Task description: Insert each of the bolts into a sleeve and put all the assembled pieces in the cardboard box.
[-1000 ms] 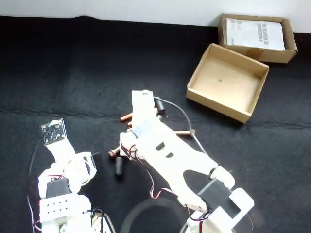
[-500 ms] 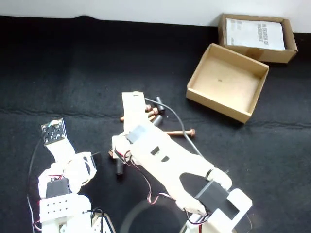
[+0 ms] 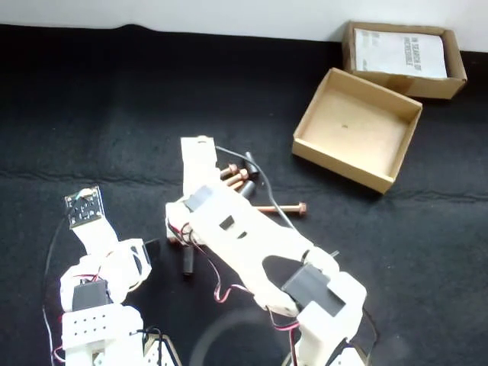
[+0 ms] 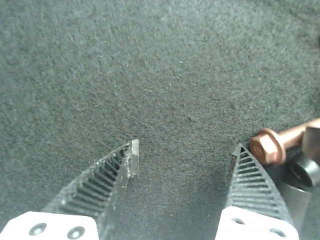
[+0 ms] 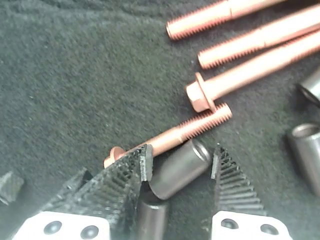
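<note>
Several copper bolts (image 5: 250,65) and dark sleeves lie on the black cloth. My right gripper (image 5: 182,155) is open and low over the pile. One sleeve (image 5: 180,169) lies between its fingers, with a bolt (image 5: 170,136) alongside it. In the high view the right gripper (image 3: 198,156) sits just left of the bolt cluster (image 3: 233,175). A single bolt (image 3: 282,207) lies to the right of the arm. My left gripper (image 4: 185,150) is open over bare cloth, a bolt head (image 4: 267,146) and a sleeve (image 4: 300,175) beside one finger. The left arm (image 3: 107,255) is folded at the lower left.
The open cardboard box (image 3: 335,164) stands at the back right. Behind it, a second box (image 3: 347,46) holds a printed sheet. A loose sleeve (image 3: 187,261) lies between the two arms. A dark cable (image 3: 278,187) crosses the pile.
My right arm has swung to the left, carrying its gripper from above the bolt cluster to the cluster's left side. The left arm has stayed still.
</note>
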